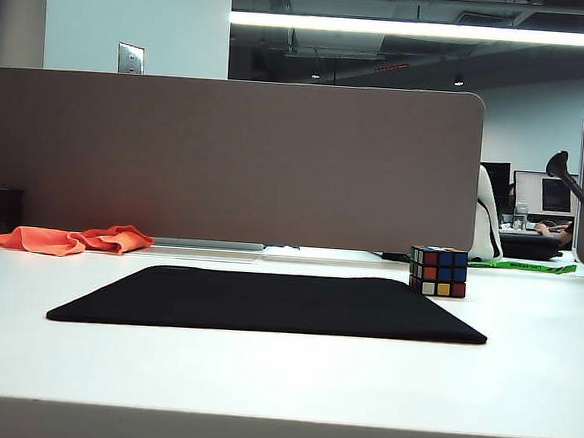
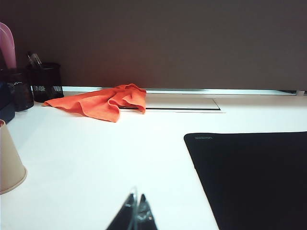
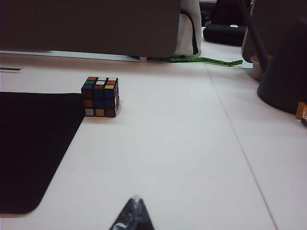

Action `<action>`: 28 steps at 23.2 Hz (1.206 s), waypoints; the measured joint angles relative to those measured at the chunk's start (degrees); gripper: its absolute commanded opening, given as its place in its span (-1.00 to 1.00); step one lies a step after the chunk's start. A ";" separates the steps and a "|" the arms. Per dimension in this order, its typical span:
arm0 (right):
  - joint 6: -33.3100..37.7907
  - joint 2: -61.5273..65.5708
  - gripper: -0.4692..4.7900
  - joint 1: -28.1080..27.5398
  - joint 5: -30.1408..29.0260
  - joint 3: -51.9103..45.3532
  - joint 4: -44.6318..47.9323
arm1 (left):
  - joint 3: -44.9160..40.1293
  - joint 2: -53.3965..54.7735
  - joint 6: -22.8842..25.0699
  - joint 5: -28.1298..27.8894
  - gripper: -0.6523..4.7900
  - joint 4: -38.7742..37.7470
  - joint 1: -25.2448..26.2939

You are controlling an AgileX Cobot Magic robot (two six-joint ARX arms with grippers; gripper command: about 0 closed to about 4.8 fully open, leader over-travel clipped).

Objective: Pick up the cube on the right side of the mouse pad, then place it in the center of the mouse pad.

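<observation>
Resting low over the white tabletop (image 3: 192, 158), the right hand (image 3: 135, 213) shows only the dark tips of its two fingers at the edge of the right wrist view, pressed together with nothing between them. The left hand (image 2: 136, 211) appears the same way in the left wrist view, its fingertips meeting and empty, beside the left edge of the mouse pad (image 2: 254, 177). Neither hand appears in the exterior view. Ahead of the right hand and well apart from it sits the cube (image 3: 100, 97), upright on the bare tabletop just beside the mouse pad's right edge, near its far corner; whether it touches the pad cannot be told. The exterior view confirms this placement: the cube (image 1: 439, 271) stands at the far right corner of the mouse pad (image 1: 266, 302), whose centre carries nothing. An orange cloth (image 1: 70, 239) lies far left near the grey partition (image 1: 226, 159), and a paper cup (image 2: 9, 160) stands at the left. Judged from this layout, the task is at its very start, with the pick-up not yet begun. The next move likely calls for the right hand to spread its fingers wider than the cube, advance to it, and descend so they straddle two opposite faces.
</observation>
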 measured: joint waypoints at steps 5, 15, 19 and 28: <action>0.00 0.00 -0.84 0.02 -0.24 0.00 0.00 | 0.00 0.00 0.00 0.00 -0.78 0.00 0.00; 0.00 0.00 -0.84 0.02 -0.50 0.00 0.00 | 0.00 0.00 0.00 0.00 -0.78 0.07 0.00; 0.00 0.00 -0.84 0.02 -0.50 0.00 0.24 | 0.00 0.00 -0.37 0.24 -0.78 0.26 0.00; -0.09 0.17 -0.84 0.02 5.53 8.17 2.97 | 0.02 0.00 -5.44 22.10 -0.78 4.02 0.00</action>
